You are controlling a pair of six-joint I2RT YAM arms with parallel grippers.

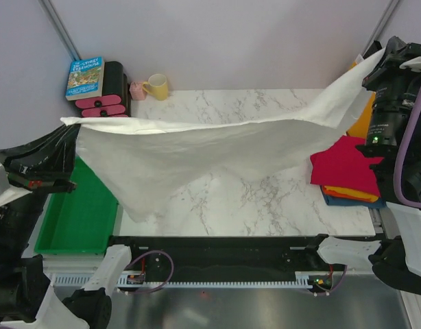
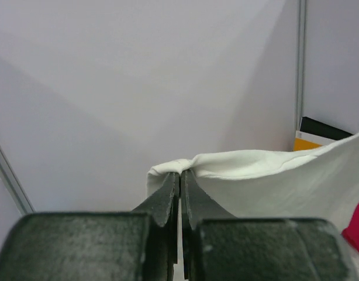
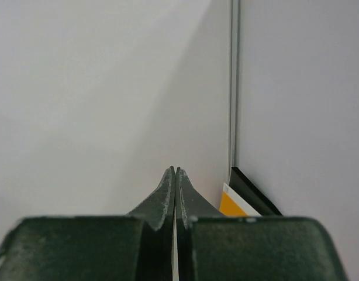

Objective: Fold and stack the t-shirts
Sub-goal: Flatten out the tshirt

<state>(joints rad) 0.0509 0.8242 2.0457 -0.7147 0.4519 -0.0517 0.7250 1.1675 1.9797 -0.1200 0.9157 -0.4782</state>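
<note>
A large, wrinkled white t-shirt (image 1: 197,147) hangs stretched in the air across the table, sagging low toward the front left. My left gripper (image 1: 66,123) is shut on its left corner; in the left wrist view the cloth (image 2: 273,181) bunches over the closed tips (image 2: 180,171). My right gripper (image 1: 380,56) holds the shirt's other corner high at the far right. In the right wrist view its jaws (image 3: 175,168) are pressed together, with only a thin white sliver between them. On the table's right side lies a stack of folded t-shirts, crimson red (image 1: 344,168) over orange (image 1: 351,193) over dark blue (image 1: 344,201).
A green bin (image 1: 77,219) sits left of the marbled table (image 1: 265,199). At the back left are a book (image 1: 85,77) on a black and pink holder (image 1: 109,96), a pink cup (image 1: 137,90) and a yellow mug (image 1: 157,86). An orange-yellow envelope (image 1: 363,120) leans at the right wall.
</note>
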